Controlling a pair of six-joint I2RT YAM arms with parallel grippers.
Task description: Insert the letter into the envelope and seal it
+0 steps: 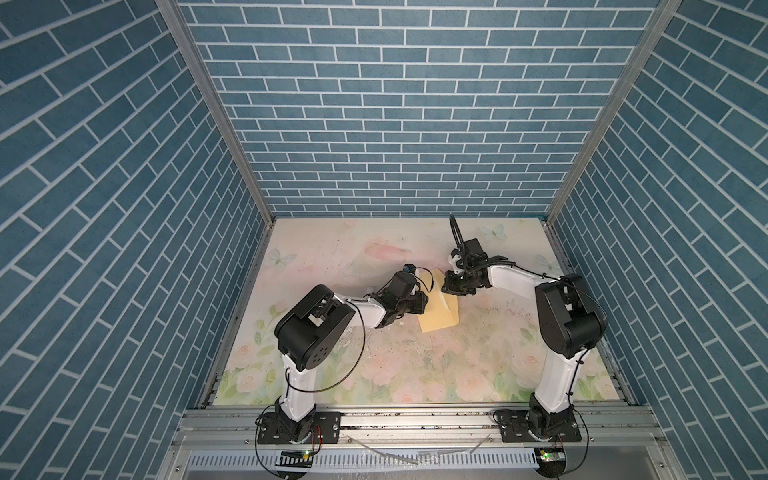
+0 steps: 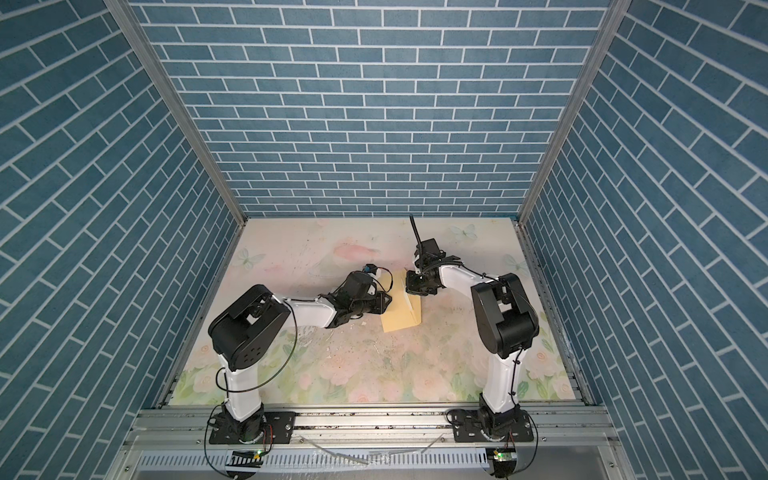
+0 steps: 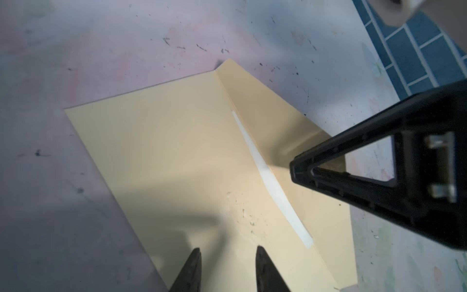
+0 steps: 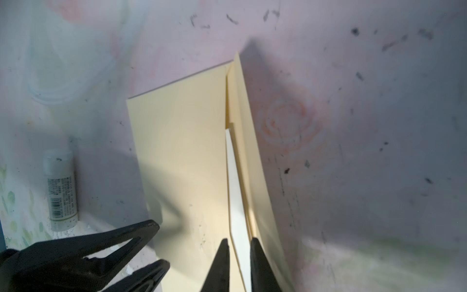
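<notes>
The yellow envelope (image 1: 440,318) (image 2: 401,320) lies flat mid-table, its flap (image 3: 265,106) (image 4: 242,113) raised along one long side. A white strip (image 3: 267,177) (image 4: 236,189) runs along the fold. My right gripper (image 1: 451,292) (image 2: 413,291) (image 4: 240,240) is at the flap, its jaws a little apart, with the strip and the flap's edge between the tips. One of its fingers (image 3: 341,202) rests against the flap. My left gripper (image 1: 424,301) (image 3: 227,250) (image 4: 161,244) hovers open over the envelope's body, holding nothing. The letter is hidden except for the white strip.
A small white tube (image 4: 60,189) lies on the floral mat (image 1: 374,365) beside the envelope, near the left gripper. Blue brick walls (image 1: 395,124) close in the back and both sides. A metal rail (image 1: 415,419) with the arm bases runs along the front.
</notes>
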